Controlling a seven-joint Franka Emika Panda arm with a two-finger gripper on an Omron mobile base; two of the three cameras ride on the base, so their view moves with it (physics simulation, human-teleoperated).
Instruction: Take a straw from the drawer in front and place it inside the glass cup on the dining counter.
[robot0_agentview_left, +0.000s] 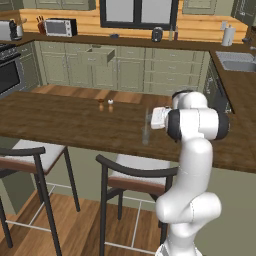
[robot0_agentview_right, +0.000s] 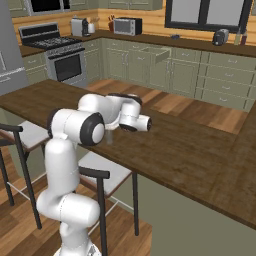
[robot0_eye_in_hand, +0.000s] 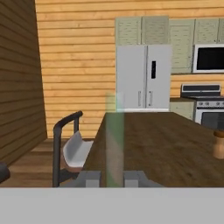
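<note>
1. My gripper is nearly closed; in the hand view its two grey fingertips stand close together with only a slim gap between them.
2. Rising straight out of that gap is a pale, see-through vertical strip. I take it for the straw, upright between my fingertips.
3. Whether my fingers actually pinch the straw, I cannot tell.
4. In the left base view the glass cup stands on the table right beside my gripper, with a faint thin line, the straw, reaching above its rim.
5. Two small shakers sit well beyond my gripper on the same table.
6. The drawer hangs open far past my gripper, in the cabinet row.
7. A stool stands to the side of my gripper, at the table edge.
</note>
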